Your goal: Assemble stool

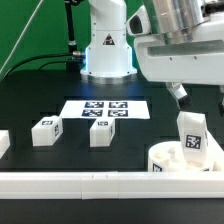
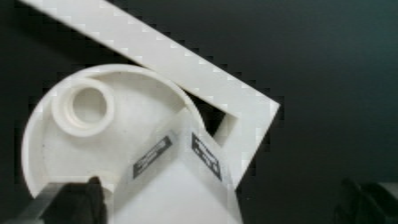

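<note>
Well, gripper (image 1: 180, 96): hangs just above the standing leg, not touching it. The jaws are apart.
seat disc (image 1: 168, 160): near side of the table, on the exterior view's right, just beside the long white rail (image 1: 90, 181).
standing leg (image 1: 191, 136): upright on the seat disc, tags facing the camera.
left leg (image 1: 47, 131): on the table toward the exterior view's left, well apart from the disc.
middle leg (image 1: 102, 132): mid-table, near the left leg.
marker board (image 1: 105, 110): flat, farther back than both loose legs.
wrist view: the disc's round hole (image 2: 89, 106) sits beside the tagged leg.
</note>
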You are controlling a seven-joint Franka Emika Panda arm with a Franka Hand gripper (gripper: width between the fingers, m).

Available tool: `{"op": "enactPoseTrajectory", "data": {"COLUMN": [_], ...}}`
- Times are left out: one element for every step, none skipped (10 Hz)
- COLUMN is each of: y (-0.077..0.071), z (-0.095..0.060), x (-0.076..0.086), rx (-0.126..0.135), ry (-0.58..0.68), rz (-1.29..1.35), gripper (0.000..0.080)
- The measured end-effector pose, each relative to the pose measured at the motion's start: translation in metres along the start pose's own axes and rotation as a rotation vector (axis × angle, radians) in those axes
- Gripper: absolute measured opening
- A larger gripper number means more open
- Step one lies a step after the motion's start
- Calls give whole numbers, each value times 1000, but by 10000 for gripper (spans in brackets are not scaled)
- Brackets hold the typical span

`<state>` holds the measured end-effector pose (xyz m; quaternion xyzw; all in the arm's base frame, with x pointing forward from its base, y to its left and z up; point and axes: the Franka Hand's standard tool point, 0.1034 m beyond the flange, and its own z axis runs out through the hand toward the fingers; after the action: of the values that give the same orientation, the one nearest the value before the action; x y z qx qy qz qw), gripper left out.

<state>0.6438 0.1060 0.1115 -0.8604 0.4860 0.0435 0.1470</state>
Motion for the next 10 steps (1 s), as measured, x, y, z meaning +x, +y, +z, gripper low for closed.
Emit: {"op": "enactPoseTrajectory", "data": {"y": [0, 2, 3, 2, 0, 1, 1, 2, 2, 4], "z": [0, -2, -3, 0, 1, 0, 0, 0, 0, -1], "x": [0, 1, -1, -8, -7, -4, -4, -3, -2, 2], "rx": [0, -46, -101, -153, -133, -134, -137, -140, -148, -188], "ry": [0, 15, 25, 28, 30, 39, 33, 29, 23, 19], "rz": [-56, -298, -504, -734, -778, -834, -911, -978, -1098, -1320], "gripper": [648, 648, 648, 648, 648, 648, 648, 648, 648, 648]}}
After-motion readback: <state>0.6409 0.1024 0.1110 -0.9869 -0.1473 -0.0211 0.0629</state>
